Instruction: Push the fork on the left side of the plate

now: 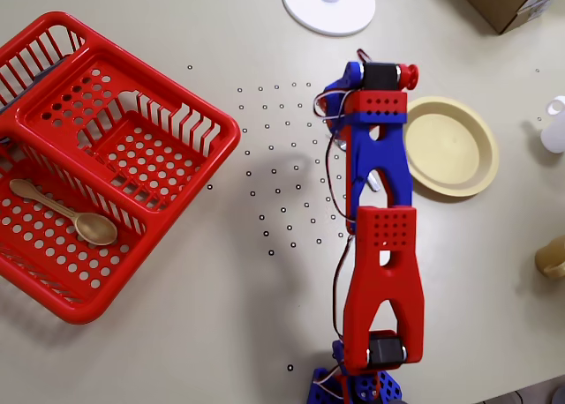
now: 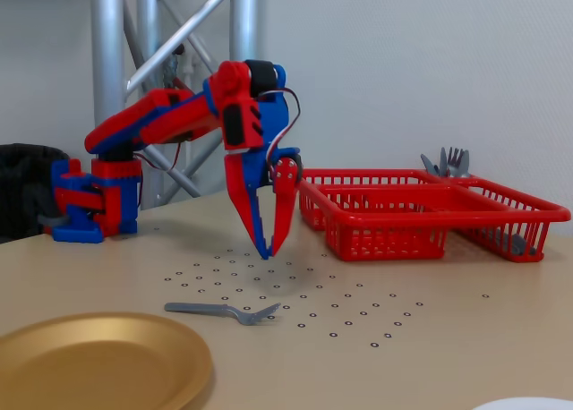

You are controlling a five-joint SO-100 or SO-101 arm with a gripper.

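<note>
The gripper hangs point-down above the dotted patch of the table, its two fingers drawn together to a near-closed tip with nothing between them; in the fixed view the tip sits clear of the surface, on the far side of the fork. From overhead the arm covers most of the fork, so only a sliver of handle shows beside the blue link, and the fingertips themselves are hidden there. The fork lies flat on the table, tines toward the red basket and handle toward the arm's base, just beside the yellow plate but not touching it. In the overhead view the plate sits to the right of the arm, so the fork already lies on its left-hand side there, at a slant and a little apart. The step in hand looks like a sideways nudge, and doing it well probably means lowering the closed tip until it almost brushes the table, meeting the fork near the middle of its length so it slides rather than spins, and pushing slowly toward the plate's rim. Too high and the tip would ride over the thin handle; too hard and the fork could climb onto the rim.
</note>
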